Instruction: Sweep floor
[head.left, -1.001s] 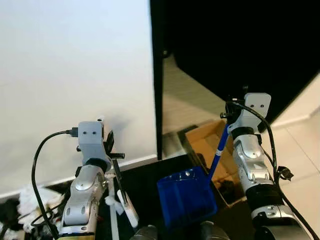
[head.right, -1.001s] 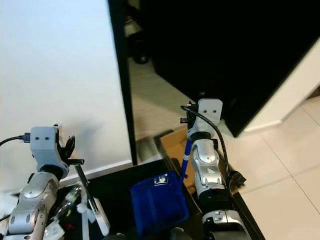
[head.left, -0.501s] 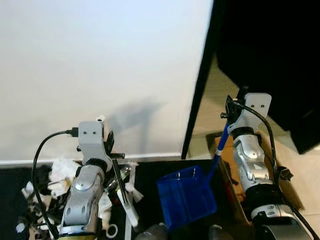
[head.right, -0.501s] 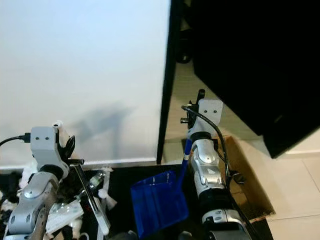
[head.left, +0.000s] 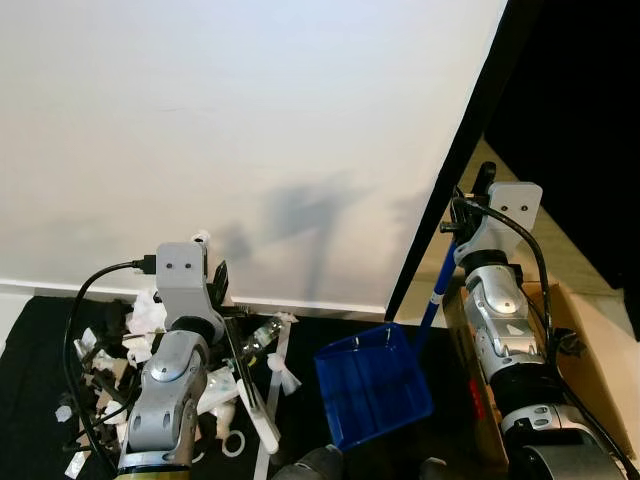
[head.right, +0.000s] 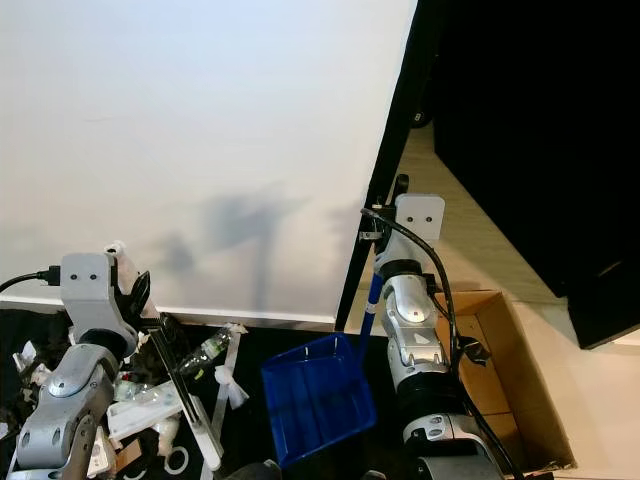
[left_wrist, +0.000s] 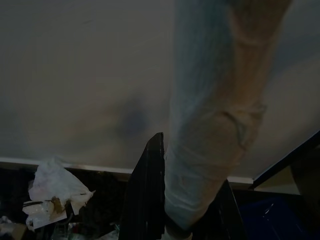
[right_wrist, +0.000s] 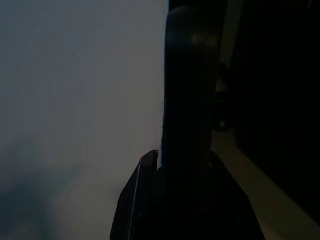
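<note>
My left gripper (head.left: 222, 292) is shut on the pale, tape-wrapped handle (left_wrist: 210, 150) of a small white brush (head.left: 255, 410), which angles down over the black mat. A black finger (left_wrist: 147, 200) lies against that handle in the left wrist view. My right gripper (head.left: 468, 212) is shut on the blue handle (head.left: 437, 290) of a blue dustpan (head.left: 372, 385), which hangs tilted between the arms. In the dark right wrist view the handle (right_wrist: 187, 100) runs between the fingers (right_wrist: 137, 200). A pile of litter (head.left: 110, 350), with crumpled paper and a clear bottle (head.right: 205, 350), lies on the mat at lower left.
A white wall (head.left: 250, 130) stands close ahead, with a black panel edge (head.left: 450, 190) slanting along its right side. An open cardboard box (head.right: 510, 360) sits on the pale floor at the right, beside my right arm. A black mat (head.left: 300, 340) runs along the wall's base.
The whole picture has shifted as the camera turned left: the wall now takes up more of the view and the litter pile has come in. Both grippers keep their hold.
</note>
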